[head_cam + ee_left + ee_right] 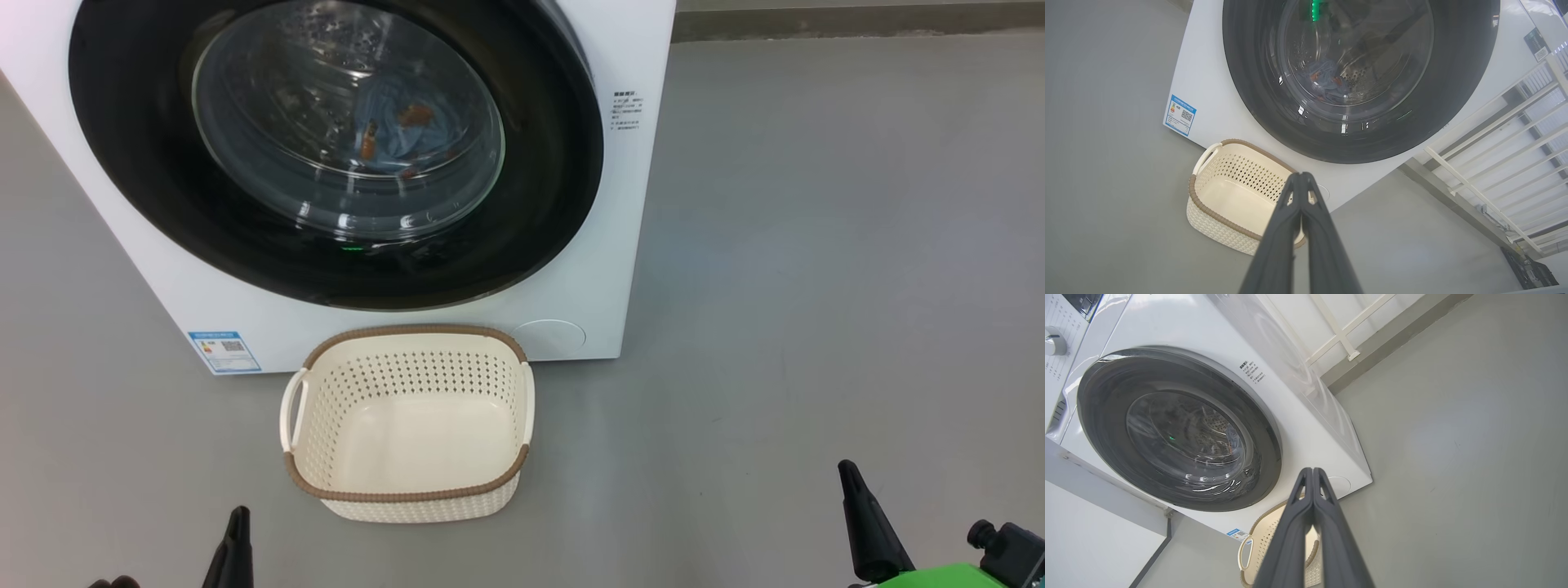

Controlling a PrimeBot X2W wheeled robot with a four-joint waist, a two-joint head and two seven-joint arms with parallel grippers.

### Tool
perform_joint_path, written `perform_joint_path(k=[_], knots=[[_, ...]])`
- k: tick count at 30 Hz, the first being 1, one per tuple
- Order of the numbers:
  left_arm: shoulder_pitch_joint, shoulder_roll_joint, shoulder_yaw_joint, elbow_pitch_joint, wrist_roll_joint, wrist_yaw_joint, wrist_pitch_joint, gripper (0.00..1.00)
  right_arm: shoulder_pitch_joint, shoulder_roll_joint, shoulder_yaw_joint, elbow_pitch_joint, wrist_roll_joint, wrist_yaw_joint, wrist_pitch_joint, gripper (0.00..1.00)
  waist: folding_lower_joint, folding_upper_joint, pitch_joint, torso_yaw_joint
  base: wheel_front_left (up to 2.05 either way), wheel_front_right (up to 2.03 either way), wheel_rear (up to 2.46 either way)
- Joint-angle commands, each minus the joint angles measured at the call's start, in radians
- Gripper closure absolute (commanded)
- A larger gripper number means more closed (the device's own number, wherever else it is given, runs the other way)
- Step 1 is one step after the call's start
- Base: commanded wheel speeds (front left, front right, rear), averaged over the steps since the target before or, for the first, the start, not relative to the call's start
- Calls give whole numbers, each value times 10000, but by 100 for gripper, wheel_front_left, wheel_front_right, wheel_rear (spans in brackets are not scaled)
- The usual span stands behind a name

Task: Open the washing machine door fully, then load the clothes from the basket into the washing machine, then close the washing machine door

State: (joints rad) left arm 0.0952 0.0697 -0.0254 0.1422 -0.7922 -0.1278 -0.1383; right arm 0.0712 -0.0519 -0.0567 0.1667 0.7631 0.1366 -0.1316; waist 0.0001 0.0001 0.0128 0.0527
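Note:
The white washing machine (571, 278) stands ahead with its round black door (131, 163) flat against the front. Through the glass window I see the light blue clothes (400, 131) with orange figures lying in the drum, also in the left wrist view as clothes (1325, 79). The cream basket (408, 490) with a brown rim sits on the floor in front of the machine, nothing inside it. My left gripper (238, 514) is at the lower left, shut and empty. My right gripper (847, 469) is at the lower right, shut and empty. Both hang back from the basket.
Grey floor (816, 286) spreads wide to the right of the machine. A white railing (1515, 143) runs along one side of the machine. A blue label (224, 351) marks the machine's lower front corner.

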Motion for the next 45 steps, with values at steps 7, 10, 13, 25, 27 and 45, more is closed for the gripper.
perform_joint_path(k=[7,10,13,25,27,45], knots=[[-616,163,264,-68,-972,-14,233,100,-581,-135,4,-117,1027,-27,256,100,-1,-1,-10,-52,0,0,0],[-676,163,292,-21,-1305,-14,316,100,-633,-138,-9,-79,1364,-28,342,100,-1,-1,-14,-72,0,0,0],[-736,162,321,26,-1638,-15,400,100,-685,-140,-22,-40,1700,-30,428,100,-1,-1,-17,-93,0,0,0],[-958,154,434,199,-2855,-17,712,100,-876,-145,-74,102,2931,-35,749,100,-1,-1,-31,-170,0,0,0],[-998,152,455,230,-3072,-18,769,100,-910,-146,-83,128,3151,-36,807,100,-1,-1,-34,-184,0,0,0],[-1362,125,658,514,-5038,-22,1294,100,-1223,-145,-181,361,5146,-44,1340,100,-1,-1,-57,-309,0,0,0]])
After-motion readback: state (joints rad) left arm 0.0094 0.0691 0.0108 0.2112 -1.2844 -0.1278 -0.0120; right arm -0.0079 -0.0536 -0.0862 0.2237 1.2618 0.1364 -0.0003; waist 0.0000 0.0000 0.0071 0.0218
